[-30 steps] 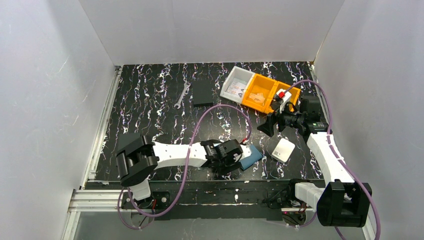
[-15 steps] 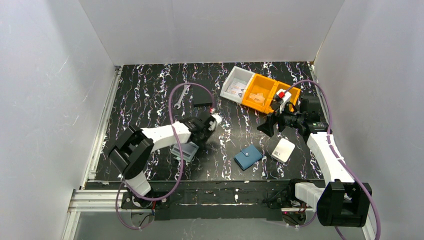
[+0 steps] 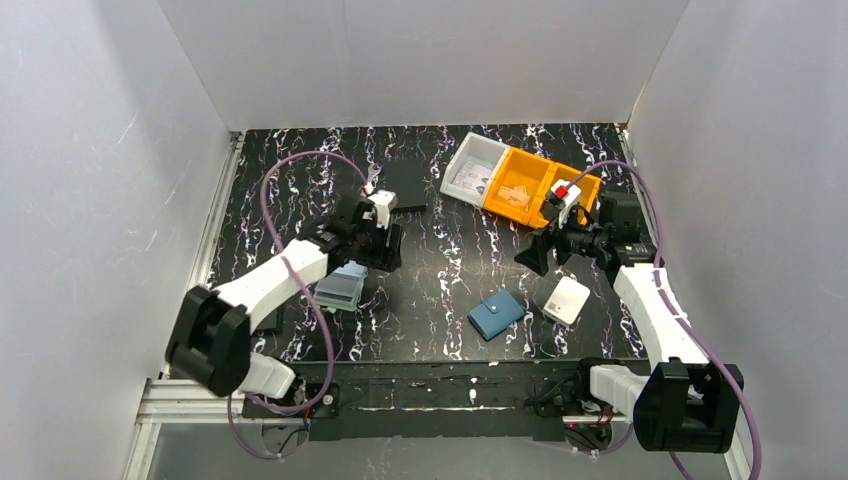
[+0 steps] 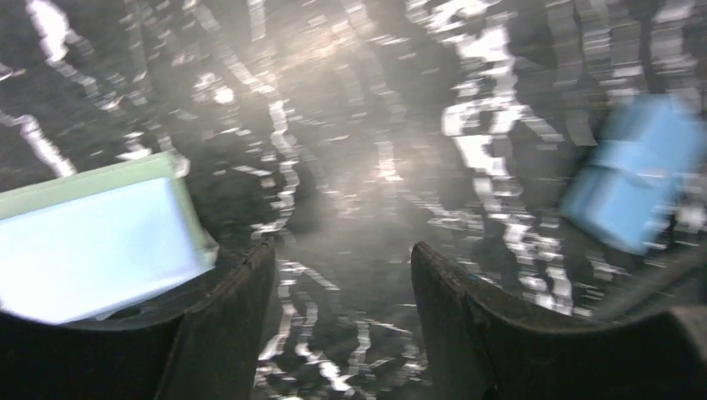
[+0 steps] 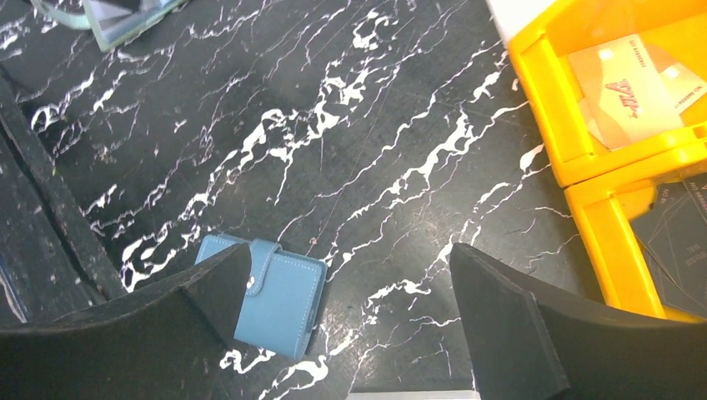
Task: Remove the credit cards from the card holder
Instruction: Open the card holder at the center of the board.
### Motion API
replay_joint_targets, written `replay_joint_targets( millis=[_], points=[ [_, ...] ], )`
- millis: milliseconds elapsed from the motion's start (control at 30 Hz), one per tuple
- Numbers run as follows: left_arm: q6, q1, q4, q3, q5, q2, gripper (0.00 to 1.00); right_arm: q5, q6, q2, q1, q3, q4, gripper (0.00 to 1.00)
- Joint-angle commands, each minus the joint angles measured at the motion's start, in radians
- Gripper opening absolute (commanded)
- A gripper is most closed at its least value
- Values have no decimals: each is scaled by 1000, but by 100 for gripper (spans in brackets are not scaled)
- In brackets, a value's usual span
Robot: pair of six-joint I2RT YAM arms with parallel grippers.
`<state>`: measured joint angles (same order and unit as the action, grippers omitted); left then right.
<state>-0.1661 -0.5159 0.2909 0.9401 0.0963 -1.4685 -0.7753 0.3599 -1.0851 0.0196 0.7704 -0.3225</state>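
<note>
A: Nearest us, the blue folding card holder (image 3: 497,314) lies shut on the black white-veined table (image 3: 450,270), right of centre. A white rounded box (image 3: 567,299) sits just beside it on the right

B: And a pale blue-grey, green-edged plastic case lies well to the left, under the left arm!

A: There, the left gripper (image 4: 342,250) has its jaws apart with nothing between them, and the case sits just outside one finger

B: Further back, the right gripper (image 5: 350,258) hangs spread wide and empty. The yellow plastic bins (image 3: 530,190) are at the far right
</note>
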Motion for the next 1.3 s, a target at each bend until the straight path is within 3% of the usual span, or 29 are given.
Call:
replay_joint_targets(
  millis=[0,100,200,333,433,567,667,733,767,900,933,1033,1267],
  points=[
    [-203,-6,-220,-130,324,174,59,-54,144,-17,-1,52,-100,98],
    [-398,-38,-386,-245,418,206,55,-47,377,-65,47,107,-352,98],
    [-419,-164,-441,-275,367,197,56,3,673,-99,127,151,-615,98],
    [-362,-349,-452,-220,238,88,58,30,949,-42,139,97,-695,98],
    [-271,-420,-455,-151,166,-16,60,62,887,13,140,39,-584,98],
    [-91,-553,-471,-73,-2,-102,62,67,643,45,140,9,-432,91],
    [78,-634,-550,-94,-164,-125,65,94,436,48,136,4,-321,90],
    [138,-640,-639,-131,-196,-127,66,66,380,31,128,2,-292,89],
    [195,-641,-685,-161,-209,-129,68,66,385,21,120,22,-317,89],
    [250,-640,-787,-173,-280,-153,96,62,358,-26,94,30,-318,84],
    [256,-641,-792,-163,-280,-162,98,77,342,-35,90,34,-317,82],
    [338,-663,-882,-170,-236,-193,95,179,246,-49,56,29,-247,82],
    [473,-693,-929,-140,-245,-240,77,189,218,-50,32,29,-236,82]
  ],
)
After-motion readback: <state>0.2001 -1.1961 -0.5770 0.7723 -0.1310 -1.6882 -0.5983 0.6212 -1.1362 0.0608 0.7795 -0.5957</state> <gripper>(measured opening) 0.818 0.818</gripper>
